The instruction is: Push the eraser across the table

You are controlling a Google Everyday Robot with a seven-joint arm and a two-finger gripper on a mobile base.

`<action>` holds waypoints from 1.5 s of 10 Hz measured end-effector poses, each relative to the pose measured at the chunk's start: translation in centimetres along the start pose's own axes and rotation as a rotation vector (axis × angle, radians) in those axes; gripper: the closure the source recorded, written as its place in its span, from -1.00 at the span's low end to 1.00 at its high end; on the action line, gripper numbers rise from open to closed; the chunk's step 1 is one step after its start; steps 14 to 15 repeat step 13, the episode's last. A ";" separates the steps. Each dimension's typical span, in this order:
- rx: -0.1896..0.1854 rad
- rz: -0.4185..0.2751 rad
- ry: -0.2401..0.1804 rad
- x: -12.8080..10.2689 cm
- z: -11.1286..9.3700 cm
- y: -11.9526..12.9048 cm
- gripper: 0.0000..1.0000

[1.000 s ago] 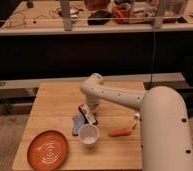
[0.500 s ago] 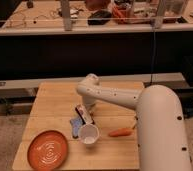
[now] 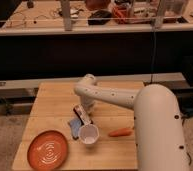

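Here, the big white arm point(image 3: 115, 97) reaches from the right side out over the table point(image 3: 50, 100). It bends at a round joint and points down near the middle of the wood. The claw point(image 3: 86, 111) hangs at the end of it, low over the table. Nobody can tell from this view how it is set.

The eraser point(image 3: 82, 114) lies right at the claw, just under and a bit in front of it. It is a small flat block, dark with a pale reddish top. It lies slanted on the planks. It looks to be touching the claw, but that is hard to be sure of.

Just in front of the claw and a little to the left lies a small blue cloth point(image 3: 74, 126), next to the eraser. A white cup point(image 3: 89, 134) stands in front of the claw, close to the cloth, with its open mouth up. A carrot point(image 3: 121, 132) lies to the right of the cup, in front of the claw and off to its right. An orange plate point(image 3: 48, 150) sits well to the front and left of the claw, near the table's corner.

Far behind the claw, past the table, is a long workbench point(image 3: 90, 22) with metal posts and many small things on it.
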 end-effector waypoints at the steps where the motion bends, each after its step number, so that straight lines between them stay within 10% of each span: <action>1: -0.001 -0.002 0.001 0.0 0.0 0.0 0.92; 15: -0.005 -0.076 -0.004 -1.1 0.1 -0.1 0.92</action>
